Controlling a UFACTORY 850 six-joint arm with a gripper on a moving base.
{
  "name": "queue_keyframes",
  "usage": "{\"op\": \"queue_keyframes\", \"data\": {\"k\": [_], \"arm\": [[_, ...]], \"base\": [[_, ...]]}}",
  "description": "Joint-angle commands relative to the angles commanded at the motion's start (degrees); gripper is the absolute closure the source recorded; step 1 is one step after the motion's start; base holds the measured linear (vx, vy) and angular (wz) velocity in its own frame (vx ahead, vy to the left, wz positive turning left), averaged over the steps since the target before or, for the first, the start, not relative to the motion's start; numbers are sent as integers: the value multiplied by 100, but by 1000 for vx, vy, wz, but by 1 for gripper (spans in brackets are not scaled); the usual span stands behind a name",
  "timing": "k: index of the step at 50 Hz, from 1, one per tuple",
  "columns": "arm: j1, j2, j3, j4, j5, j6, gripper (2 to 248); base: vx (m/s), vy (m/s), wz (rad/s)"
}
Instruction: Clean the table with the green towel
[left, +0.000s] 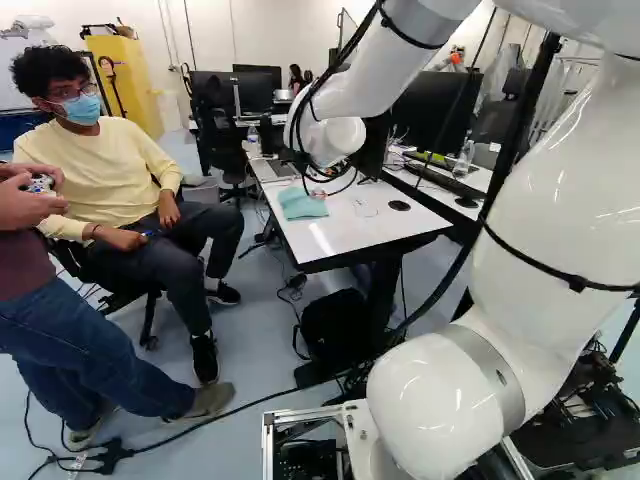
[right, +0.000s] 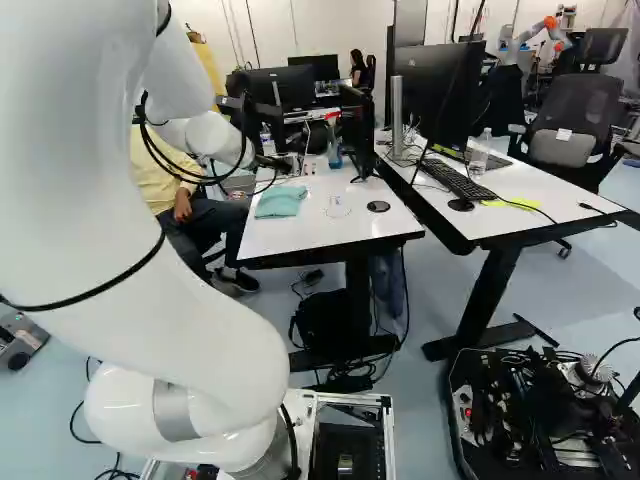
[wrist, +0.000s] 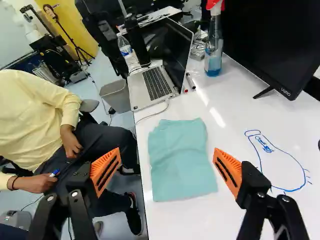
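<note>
Hovering over the towel (wrist: 182, 165) with a spread claw (wrist: 167, 151)

The towel lies flat on the table (wrist: 182, 220), near one long edge, its layers slightly offset as if loosely folded; the claw hangs above it, fingers well apart and nothing pinched, with the cloth mostly between them as seen along the wrist. That wide spread seems meant to straddle a fold and gather it; the line-up is lopsided, though, since one finger shows past the table's edge, over the floor, while the other shows by the towel's inner side.

The job looks to be at its start, the towel ungripped and the blue drawing (wrist: 303, 177) unwiped; the drawing sits on the open part of the surface, beside the towel, so the wipe would probably run inward from the edge. The laptop (wrist: 157, 82) stands open beyond the towel, its cable (wrist: 150, 116) running just beside the cloth; the bottle (wrist: 213, 55) stands upright farther in, perhaps there for wetting the marks; the screen (wrist: 272, 45) rests on its own feet, off to the drawing's far side.

The next move likely calls for a shift inward, then a lowering and a squeeze; a careless descent could miss the cloth on the edge side, snag the cable or push the towel off.
</note>
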Motion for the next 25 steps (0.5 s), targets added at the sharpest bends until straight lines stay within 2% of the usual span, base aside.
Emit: {"op": "queue_keyframes", "data": {"k": [15, 25], "arm": [[0, -194, 6, -23, 122, 0, 3], [-16, -360, -30, -466, 370, 0, 3]], "base": [[0, 0, 0], [0, 0, 0]]}}
